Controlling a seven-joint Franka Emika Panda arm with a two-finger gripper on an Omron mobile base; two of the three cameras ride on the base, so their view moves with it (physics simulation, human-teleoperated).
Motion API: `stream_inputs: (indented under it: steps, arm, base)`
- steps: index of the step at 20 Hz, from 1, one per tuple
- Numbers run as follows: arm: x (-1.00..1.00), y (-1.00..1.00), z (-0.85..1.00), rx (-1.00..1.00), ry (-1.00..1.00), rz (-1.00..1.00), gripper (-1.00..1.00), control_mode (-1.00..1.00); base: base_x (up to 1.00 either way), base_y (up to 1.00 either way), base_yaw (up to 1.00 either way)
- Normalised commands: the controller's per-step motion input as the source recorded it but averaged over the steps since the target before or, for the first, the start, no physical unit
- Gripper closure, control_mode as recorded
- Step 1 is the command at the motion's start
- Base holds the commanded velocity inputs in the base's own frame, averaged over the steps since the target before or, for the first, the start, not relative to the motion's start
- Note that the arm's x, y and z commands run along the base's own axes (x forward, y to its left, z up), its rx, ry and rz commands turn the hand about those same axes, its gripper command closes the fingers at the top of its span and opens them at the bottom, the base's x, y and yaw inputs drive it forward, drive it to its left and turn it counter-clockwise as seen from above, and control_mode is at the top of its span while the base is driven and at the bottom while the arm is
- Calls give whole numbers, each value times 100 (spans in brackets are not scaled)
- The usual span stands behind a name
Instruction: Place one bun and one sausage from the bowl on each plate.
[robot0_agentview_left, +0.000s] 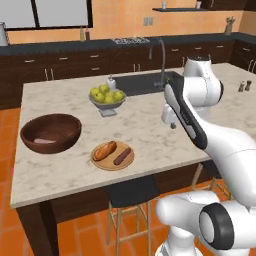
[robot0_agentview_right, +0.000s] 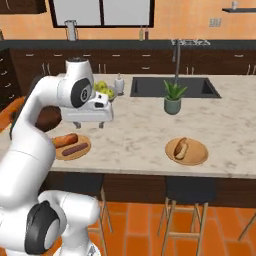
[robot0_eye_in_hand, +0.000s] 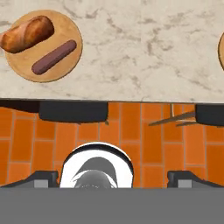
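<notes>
- Round wooden plate (robot0_agentview_left: 112, 156) just beside the wide reddish-brown wooden bowl (robot0_agentview_left: 50, 132) has its bun (robot0_agentview_left: 105, 150) and sausage (robot0_agentview_left: 122, 156), so that one's done
- Other wooden plate (robot0_agentview_right: 187, 151), further along the marble tabletop (robot0_agentview_left: 140, 125), has a bun (robot0_agentview_right: 181, 146) with a sausage already in it
- Tool (robot0_agentview_left: 172, 120) is wide and empty, well right of the bowl

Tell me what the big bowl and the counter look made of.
The bowl looks like dark reddish-brown wood with a smooth, dull finish. The counter looks like pale polished stone, probably marble, judging by its grey veining; since it is rendered, that is only its look.
</notes>
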Motion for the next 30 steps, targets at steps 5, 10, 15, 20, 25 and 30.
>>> stream_inputs:
  steps: [5, 10, 15, 20, 25, 30]
  arm:
    - [0, 0, 0, 0, 0, 0, -100, 100]
    - [0, 0, 0, 0, 0, 0, -100, 100]
    - [6, 100, -1, -9, -9, 44, -100, -100]
    - [63, 89, -10, 0, -4, 57, -100, -100]
    - [100, 78, -58, 0, 2, 30, -100, -100]
    - [100, 55, -82, 0, 15, 17, -100, -100]
  base:
    - [40, 100, 1]
    - [78, 99, 14]
    - [0, 0, 0]
    - [0, 0, 0]
    - [0, 0, 0]
    - [0, 0, 0]
